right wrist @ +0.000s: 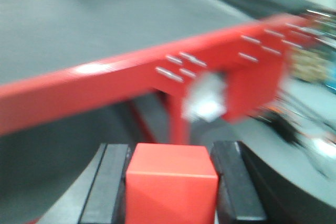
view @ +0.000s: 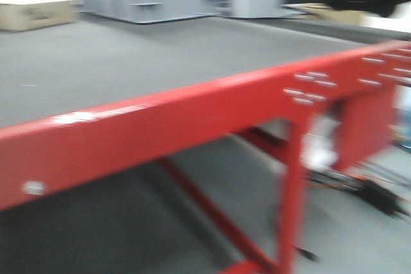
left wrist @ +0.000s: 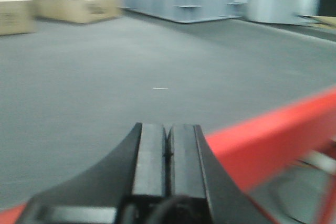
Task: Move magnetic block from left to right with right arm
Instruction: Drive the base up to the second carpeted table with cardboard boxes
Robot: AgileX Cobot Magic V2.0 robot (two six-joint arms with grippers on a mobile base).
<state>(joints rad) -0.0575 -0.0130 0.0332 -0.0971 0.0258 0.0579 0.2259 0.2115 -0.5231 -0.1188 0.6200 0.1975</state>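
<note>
Motion blur is smearing all three views. In the front view, the red table frame (view: 192, 120) is streaking sideways, its bolts (view: 308, 88) are stretching into short pale dashes, and a white glare patch is shining on its top edge. Strong light is washing the far upper left out to pure white. In the left wrist view, the cardboard boxes (left wrist: 79, 6) are sitting out of focus under strong white glare. In the right wrist view, the magnetic block (right wrist: 172, 182) is glowing bright red with softened edges.
</note>
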